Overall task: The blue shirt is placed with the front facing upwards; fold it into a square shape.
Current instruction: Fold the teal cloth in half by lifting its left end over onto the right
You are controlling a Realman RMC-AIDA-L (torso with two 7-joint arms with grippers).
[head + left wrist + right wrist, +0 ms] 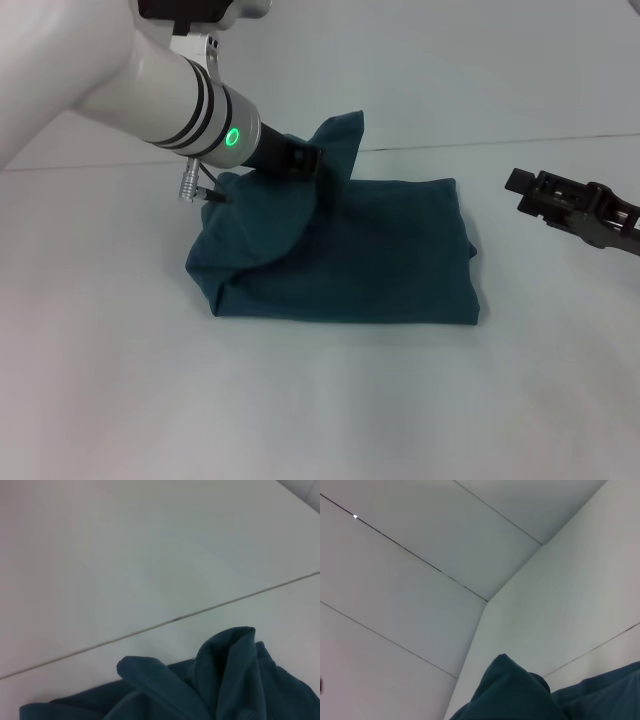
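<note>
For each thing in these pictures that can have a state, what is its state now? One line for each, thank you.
Dark teal-blue cotton shirt: lying on the white table, folded into a rough rectangle, one part at its far left raised into a peak, not yet flat.
Left gripper: at the raised part of the shirt; its fingers are hidden.
Right gripper: apart from the shirt, to its right above the white table, holding nothing.

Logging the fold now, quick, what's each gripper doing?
Left gripper: shut on the blue shirt, lifting a fold.
Right gripper: off to the side, holding nothing; open or shut cannot be told.
</note>
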